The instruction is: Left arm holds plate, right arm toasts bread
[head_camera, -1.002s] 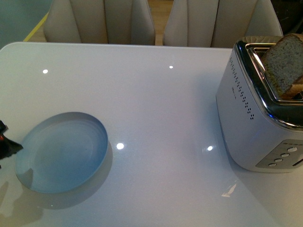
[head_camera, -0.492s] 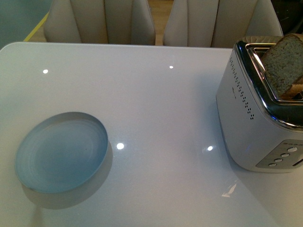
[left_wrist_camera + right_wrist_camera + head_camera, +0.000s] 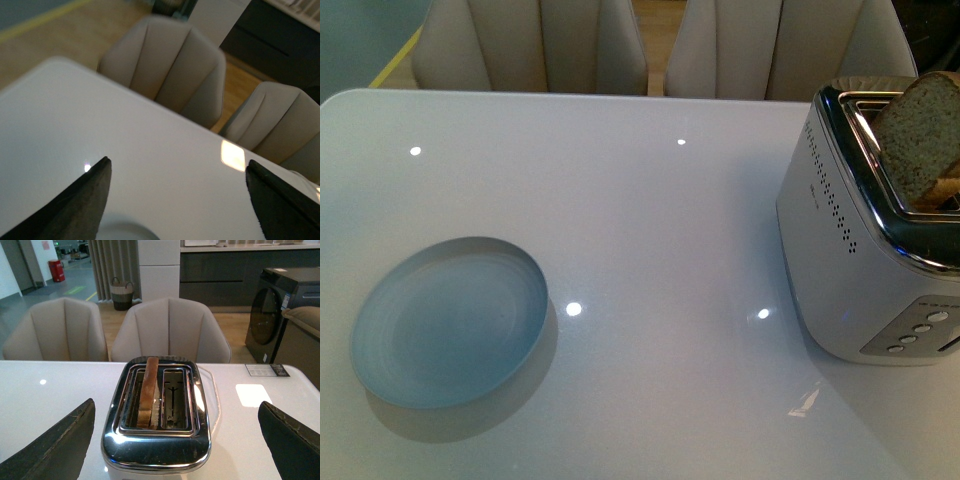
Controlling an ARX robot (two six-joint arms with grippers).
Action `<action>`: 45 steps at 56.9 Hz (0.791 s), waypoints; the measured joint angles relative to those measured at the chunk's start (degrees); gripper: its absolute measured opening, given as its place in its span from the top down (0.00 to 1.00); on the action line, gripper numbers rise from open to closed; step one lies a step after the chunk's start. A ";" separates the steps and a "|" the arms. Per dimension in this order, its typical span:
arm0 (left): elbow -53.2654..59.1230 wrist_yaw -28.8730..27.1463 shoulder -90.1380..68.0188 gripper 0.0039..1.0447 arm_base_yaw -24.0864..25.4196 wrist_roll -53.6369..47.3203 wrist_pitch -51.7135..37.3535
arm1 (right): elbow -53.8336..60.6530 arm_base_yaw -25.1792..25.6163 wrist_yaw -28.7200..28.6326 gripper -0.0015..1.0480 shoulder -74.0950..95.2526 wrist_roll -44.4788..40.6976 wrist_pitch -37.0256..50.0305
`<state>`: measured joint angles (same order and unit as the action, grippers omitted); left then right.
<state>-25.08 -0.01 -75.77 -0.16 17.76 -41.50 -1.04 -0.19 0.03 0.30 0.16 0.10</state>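
My left claw hangs wide open above the table, holding nothing; the plate lies flat on the table's left part (only a sliver of its rim shows between my fingers). My right claw is spread wide too, facing the toaster; the bread stands upright in one slot.
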 joint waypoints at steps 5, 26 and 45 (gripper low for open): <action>4.70 -0.02 2.47 0.43 0.00 -8.94 -9.42 | 0.00 0.00 -0.02 0.09 -0.02 0.00 0.00; 15.98 -0.02 16.33 0.97 0.00 -16.68 -8.44 | 0.00 0.00 -0.02 0.09 -0.02 0.00 0.00; 22.43 -0.02 25.97 0.97 0.00 -16.94 -5.62 | 0.00 0.00 -0.02 0.09 -0.02 0.00 0.00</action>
<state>-2.66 -0.03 -49.80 -0.16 0.82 -47.11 -1.04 -0.19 0.01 0.27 0.16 0.10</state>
